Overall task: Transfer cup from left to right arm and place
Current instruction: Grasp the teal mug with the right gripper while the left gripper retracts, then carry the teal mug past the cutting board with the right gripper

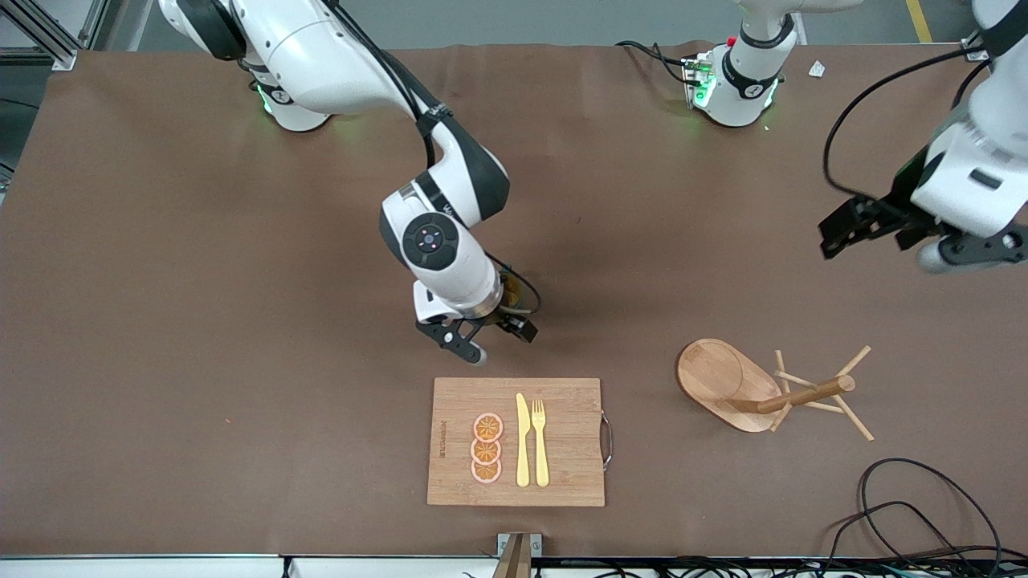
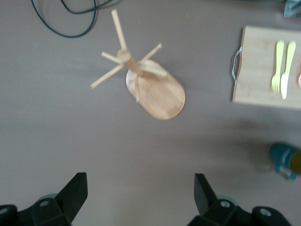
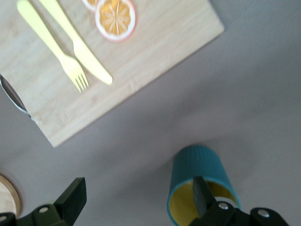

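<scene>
The right gripper (image 1: 482,337) is hovering with released jaws by the teal ribbed cup (image 3: 202,186), standing on the counter at the cutting board's (image 1: 562,474) 12 o'clock. I'd move in and close on the cup. The left gripper (image 1: 875,229) is moving, released, above the mug tree (image 1: 723,377).

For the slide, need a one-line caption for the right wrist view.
Open right gripper with one finger over the mouth of the upright teal cup, beside the cutting board holding fork, knife and orange slice.
</scene>
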`<state>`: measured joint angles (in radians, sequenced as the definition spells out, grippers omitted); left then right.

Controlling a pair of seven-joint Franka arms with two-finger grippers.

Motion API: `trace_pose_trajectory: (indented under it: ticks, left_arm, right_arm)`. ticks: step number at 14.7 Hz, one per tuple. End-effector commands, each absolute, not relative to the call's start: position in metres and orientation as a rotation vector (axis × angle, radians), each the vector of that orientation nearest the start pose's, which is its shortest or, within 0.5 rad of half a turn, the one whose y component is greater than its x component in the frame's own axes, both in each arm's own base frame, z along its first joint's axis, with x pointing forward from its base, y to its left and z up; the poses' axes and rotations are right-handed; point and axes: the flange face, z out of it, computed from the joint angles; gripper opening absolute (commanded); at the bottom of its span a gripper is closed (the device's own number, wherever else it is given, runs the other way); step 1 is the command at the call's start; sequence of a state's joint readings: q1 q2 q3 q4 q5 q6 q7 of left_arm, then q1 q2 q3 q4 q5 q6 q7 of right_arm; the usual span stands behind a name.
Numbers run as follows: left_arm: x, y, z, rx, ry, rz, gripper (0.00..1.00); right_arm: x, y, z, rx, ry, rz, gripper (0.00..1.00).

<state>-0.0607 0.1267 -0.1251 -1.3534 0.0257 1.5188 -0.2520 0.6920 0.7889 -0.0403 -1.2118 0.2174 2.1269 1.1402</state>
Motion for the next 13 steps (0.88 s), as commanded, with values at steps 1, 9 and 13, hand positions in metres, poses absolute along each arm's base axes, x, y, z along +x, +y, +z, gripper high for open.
trace_pose_trajectory:
  ticks: [1, 9, 13]
  left_arm:
    - [0.539, -0.075, 0.652, -3.153, -0.071, -0.009, 1.00]
    - [0.490, -0.061, 0.656, -3.126, -0.103, 0.004, 1.00]
    - [0.488, -0.059, 0.658, -3.123, -0.108, 0.013, 1.00]
  right_arm:
    - [0.583, 0.495, 0.305, -2.832, 0.835, 0.106, 1.00]
    - [0.561, 0.496, 0.251, -2.912, 0.765, 0.103, 0.84]
    - [0.562, 0.487, 0.244, -2.952, 0.670, 0.128, 0.21]
